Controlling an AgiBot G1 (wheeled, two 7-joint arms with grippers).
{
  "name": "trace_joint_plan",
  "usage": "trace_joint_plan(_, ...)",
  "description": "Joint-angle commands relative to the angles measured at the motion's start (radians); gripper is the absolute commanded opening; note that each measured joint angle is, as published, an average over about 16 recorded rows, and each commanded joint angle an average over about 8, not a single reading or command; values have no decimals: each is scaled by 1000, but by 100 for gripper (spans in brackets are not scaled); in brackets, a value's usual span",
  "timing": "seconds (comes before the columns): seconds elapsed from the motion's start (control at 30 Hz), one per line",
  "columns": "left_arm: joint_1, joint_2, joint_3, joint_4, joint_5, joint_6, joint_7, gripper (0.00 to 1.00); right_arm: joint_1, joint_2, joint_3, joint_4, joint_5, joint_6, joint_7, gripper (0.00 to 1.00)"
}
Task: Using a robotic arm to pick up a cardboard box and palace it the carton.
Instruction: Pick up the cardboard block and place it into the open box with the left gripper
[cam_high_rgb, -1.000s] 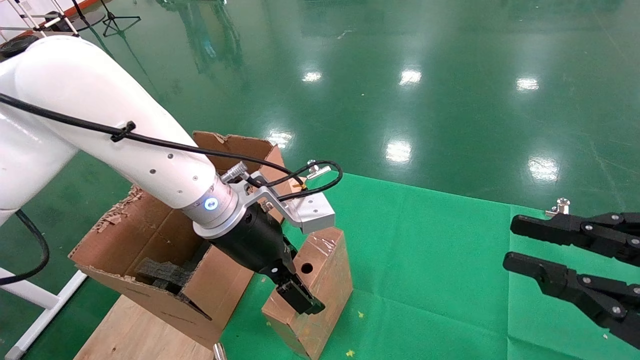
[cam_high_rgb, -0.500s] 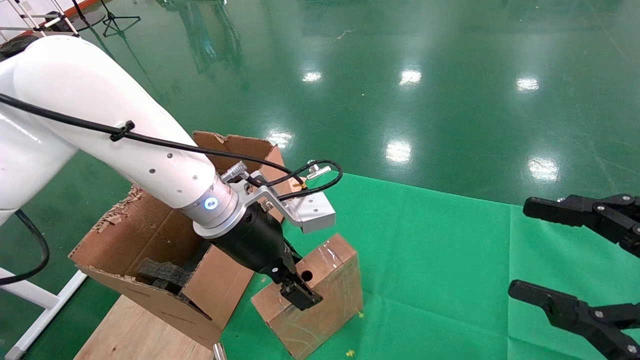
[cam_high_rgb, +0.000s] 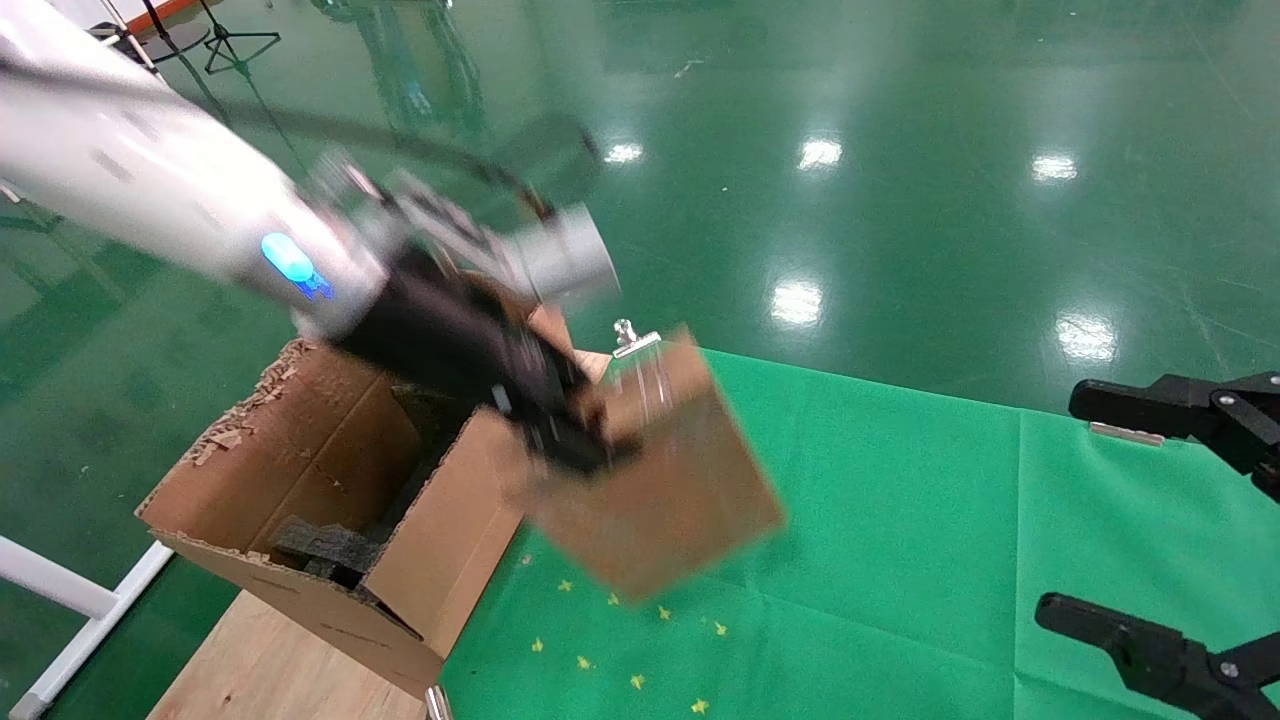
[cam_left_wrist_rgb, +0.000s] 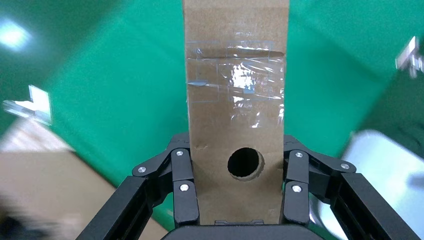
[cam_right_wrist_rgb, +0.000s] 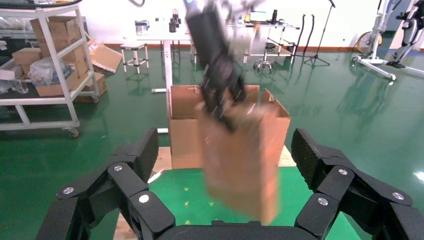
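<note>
1 cardboard box | pinched by left gripper | 1 carton | right gripper spread

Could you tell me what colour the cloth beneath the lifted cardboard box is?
Bright green cloth, clearest in the head view.

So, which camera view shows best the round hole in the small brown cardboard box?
The left wrist view: the round hole faces the camera, sharp, between the left tool's fingers, on the small brown cardboard box. In the head view the box is blurred, with no hole visible. The right wrist view shows it farther off, also blurred.
</note>
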Motion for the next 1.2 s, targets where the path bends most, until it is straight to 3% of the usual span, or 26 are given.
trace_joint_plan(0.03, -34, -21, -29, 48, -30, 7, 63, 0, 0, 0, 0, 0, 0, 0, 0, 100)
trace_joint_plan(0.27, -186, -92, -43, 278, 8, 31, 214, 0, 0, 0, 0, 0, 0, 0, 0, 100)
trace_joint_plan(0.53, -312, -136, 48, 545, 163, 23, 351, 0, 0, 0, 0, 0, 0, 0, 0, 100)
trace_joint_plan(0.9, -217, -43, 114, 894, 260, -140, 460, 0, 0, 0, 0, 0, 0, 0, 0, 100)
trace_joint_plan(1.2, -122, 16, 123, 1049, 276, -334, 465, 0, 0, 0, 0, 0, 0, 0, 0, 100)
